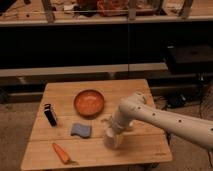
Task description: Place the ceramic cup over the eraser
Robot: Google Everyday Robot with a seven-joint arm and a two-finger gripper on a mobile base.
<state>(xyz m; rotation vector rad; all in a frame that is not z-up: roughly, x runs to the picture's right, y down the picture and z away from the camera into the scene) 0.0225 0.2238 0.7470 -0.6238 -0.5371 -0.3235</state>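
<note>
The ceramic cup (110,138) is a small whitish tapered cup standing on the wooden table (135,90), right of centre near the front. My gripper (113,132) is at the end of the white arm, right over the cup and down on it. The eraser (80,130) is a blue-grey block lying flat, a short way left of the cup. Cup and eraser are apart.
An orange bowl (89,102) sits in the middle of the table, behind the eraser. A black upright object (50,115) stands at the left side. An orange carrot (61,152) lies at the front left. Dark shelving runs behind the table.
</note>
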